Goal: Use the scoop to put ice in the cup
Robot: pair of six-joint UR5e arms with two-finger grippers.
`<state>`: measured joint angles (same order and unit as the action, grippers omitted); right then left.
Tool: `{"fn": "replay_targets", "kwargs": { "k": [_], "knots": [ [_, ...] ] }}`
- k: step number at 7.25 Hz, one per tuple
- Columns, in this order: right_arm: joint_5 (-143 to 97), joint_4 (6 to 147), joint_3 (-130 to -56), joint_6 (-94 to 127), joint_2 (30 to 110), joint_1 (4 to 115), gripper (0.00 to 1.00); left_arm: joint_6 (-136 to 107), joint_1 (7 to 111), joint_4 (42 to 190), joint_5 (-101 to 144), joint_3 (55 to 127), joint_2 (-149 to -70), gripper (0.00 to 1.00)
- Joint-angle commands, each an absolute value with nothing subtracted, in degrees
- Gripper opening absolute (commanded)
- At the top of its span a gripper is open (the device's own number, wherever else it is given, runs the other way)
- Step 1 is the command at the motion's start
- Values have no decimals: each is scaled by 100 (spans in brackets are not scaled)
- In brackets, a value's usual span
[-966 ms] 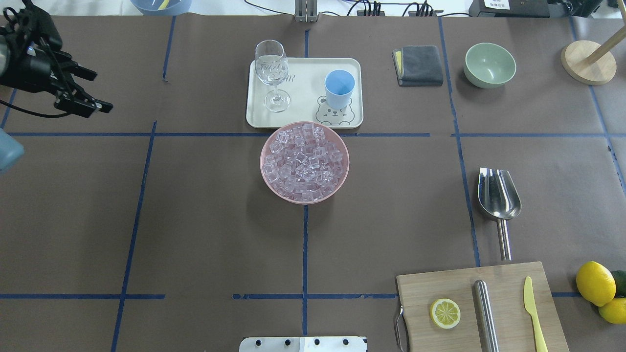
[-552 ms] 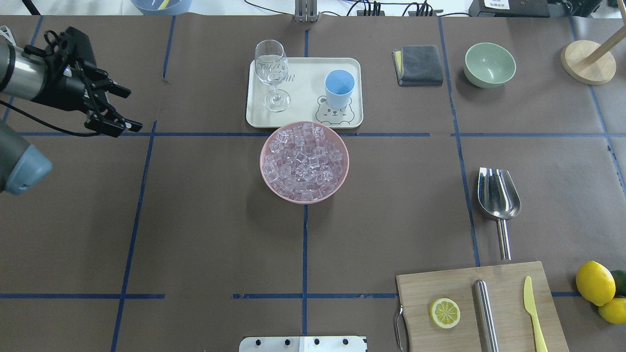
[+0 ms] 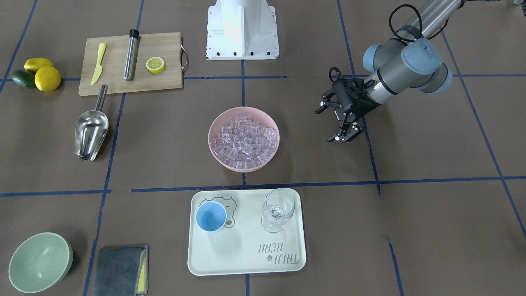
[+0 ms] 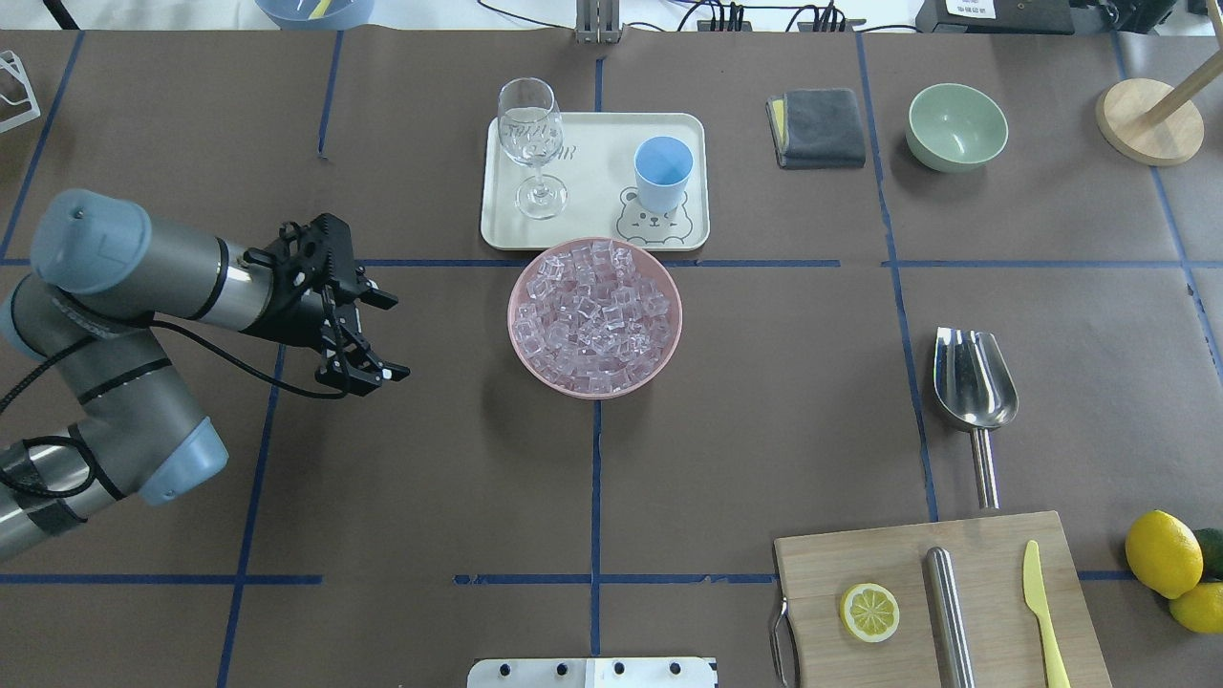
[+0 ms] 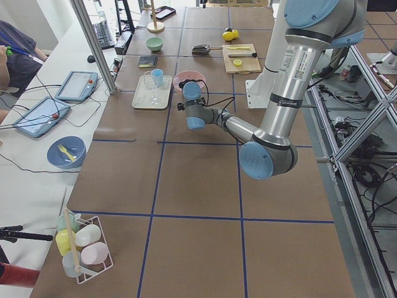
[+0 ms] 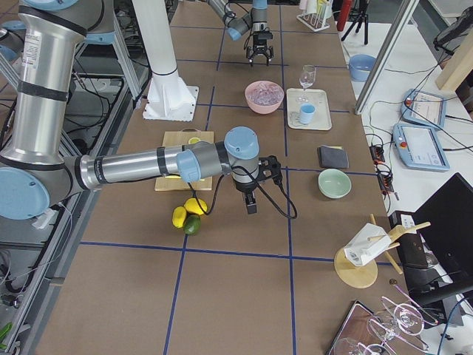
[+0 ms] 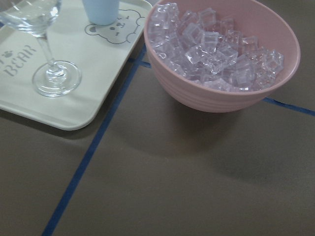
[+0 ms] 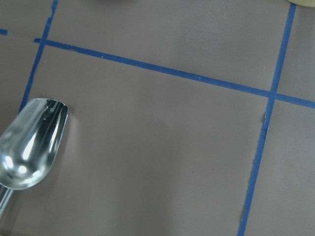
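Bright, even room light from above; shadows stay faint.
The pink bowl (image 7: 221, 98) casts a soft, wide shadow on the table (image 7: 172, 196) toward the left wrist camera. The scoop (image 8: 32, 142) shows white glare streaks on its steel, and the ice (image 7: 211, 44) glints. The fixed views are sharp; both wrist views are slightly soft.

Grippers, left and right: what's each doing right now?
Left gripper: open, empty, apart from the pink bowl of clear ice cubes.
Right gripper: open, empty, above the table.
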<state>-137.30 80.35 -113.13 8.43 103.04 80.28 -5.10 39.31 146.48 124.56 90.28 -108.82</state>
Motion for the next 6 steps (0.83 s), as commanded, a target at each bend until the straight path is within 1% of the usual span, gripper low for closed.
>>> {"fn": "replay_targets", "kwargs": {
  "k": [1,3,5,6],
  "knots": [
    [-13720,7192,-11347,2219,10380,7552,100,-510,3386,14669,12192,8825,-11240,100],
    [-13685,6927,-11364,2696,10380,7287,100,-510,3199,15220,11717,8458,-11477,100],
    [-13667,6873,-11417,2865,10380,7155,100,-423,3234,15293,11585,8324,-11505,100],
    [-13667,6873,-11452,2891,10380,7119,100,4,3374,15293,11558,8080,-11679,100]
  ]
}}
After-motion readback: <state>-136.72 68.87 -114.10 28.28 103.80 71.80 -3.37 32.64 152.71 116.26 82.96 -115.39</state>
